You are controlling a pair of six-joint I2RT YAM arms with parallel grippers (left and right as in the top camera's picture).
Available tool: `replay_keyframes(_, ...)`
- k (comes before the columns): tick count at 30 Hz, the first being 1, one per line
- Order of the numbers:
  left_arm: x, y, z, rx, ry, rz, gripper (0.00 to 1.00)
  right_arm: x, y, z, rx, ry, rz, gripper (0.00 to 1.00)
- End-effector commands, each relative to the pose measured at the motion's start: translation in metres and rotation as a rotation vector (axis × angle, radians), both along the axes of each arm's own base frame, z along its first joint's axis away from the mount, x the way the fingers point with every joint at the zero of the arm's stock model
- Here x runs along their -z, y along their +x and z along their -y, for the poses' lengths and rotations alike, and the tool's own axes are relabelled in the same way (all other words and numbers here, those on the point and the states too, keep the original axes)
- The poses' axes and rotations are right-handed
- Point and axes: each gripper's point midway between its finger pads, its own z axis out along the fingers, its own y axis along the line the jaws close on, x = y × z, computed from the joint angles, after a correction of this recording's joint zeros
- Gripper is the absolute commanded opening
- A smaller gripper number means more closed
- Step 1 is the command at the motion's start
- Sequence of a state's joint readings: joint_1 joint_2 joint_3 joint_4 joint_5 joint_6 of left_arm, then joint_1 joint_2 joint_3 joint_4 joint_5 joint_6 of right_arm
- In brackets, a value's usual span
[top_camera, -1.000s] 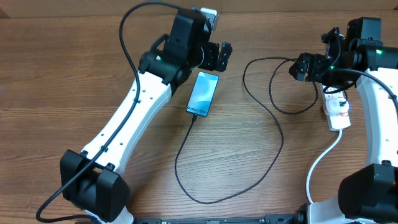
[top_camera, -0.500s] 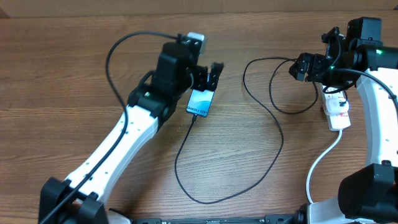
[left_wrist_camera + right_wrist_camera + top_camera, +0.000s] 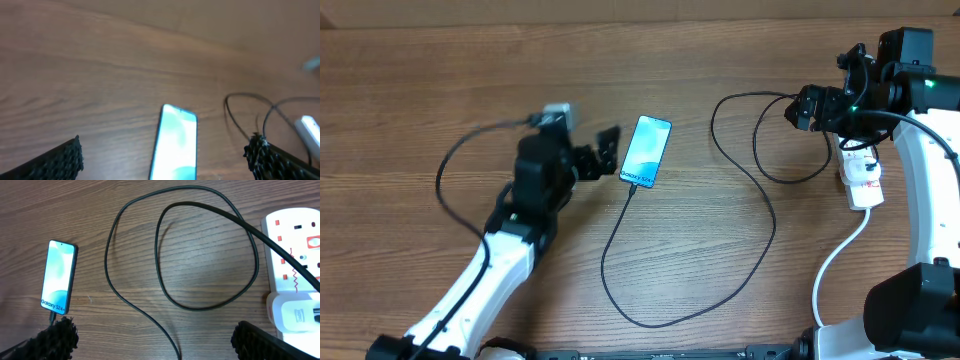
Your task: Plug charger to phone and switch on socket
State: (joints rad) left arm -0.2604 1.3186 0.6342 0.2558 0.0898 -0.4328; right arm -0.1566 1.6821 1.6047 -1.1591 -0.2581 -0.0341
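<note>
Fingers (image 3: 64, 159) on the left gripper (image 3: 603, 152) are spread as wide as they go, gripping nothing, hovering just beside the phone (image 3: 646, 152). Over on the right, same story: the right gripper (image 3: 802, 106) has its jaws fully apart and empty, poised near the socket (image 3: 863, 180).

And look at the phone's lower edge: the charger (image 3: 106, 255) appears to be seated there, so the plugging looks done and the switch is what's left.

That's the right arm's job, I'd say. Best played with one fingertip, not two, coming straight down onto the red switch (image 3: 315, 242) that serves the white adapter (image 3: 296, 312). Careful though, because the cable runs diagonally right across the strip's face, and a sloppy approach could snag it and tug the phone.

Surfaces now: the phone is a slim glossy slab, pale teal screen, dark rim, lying flat on the worktop (image 3: 440, 80), which is matte wood grain. The cable is thin, black and springy, thrown in wide loops. The socket is smooth white hard plastic, long and blocky, while the finger pads look knobbly and rubbery.
</note>
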Motion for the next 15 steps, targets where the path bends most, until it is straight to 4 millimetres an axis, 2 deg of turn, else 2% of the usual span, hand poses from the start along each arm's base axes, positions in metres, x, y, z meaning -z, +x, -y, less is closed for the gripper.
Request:
replay_keyframes(1,0.01,-0.018,-0.012,-0.019,-0.096,0.01,0.99,-0.016,0.004,0.001,-0.007,-0.006,0.05,1.0)
replay_keyframes(10,0.042,-0.061,-0.053,-0.112,-0.2,0.039,1.0,-0.016,0.004,0.001,-0.007,-0.006,0.05,1.0)
replay_keyframes(15,0.05,-0.08,-0.068,-0.158,-0.221,0.079,1.0,-0.016,0.004,0.001,-0.007,-0.006,0.05,1.0)
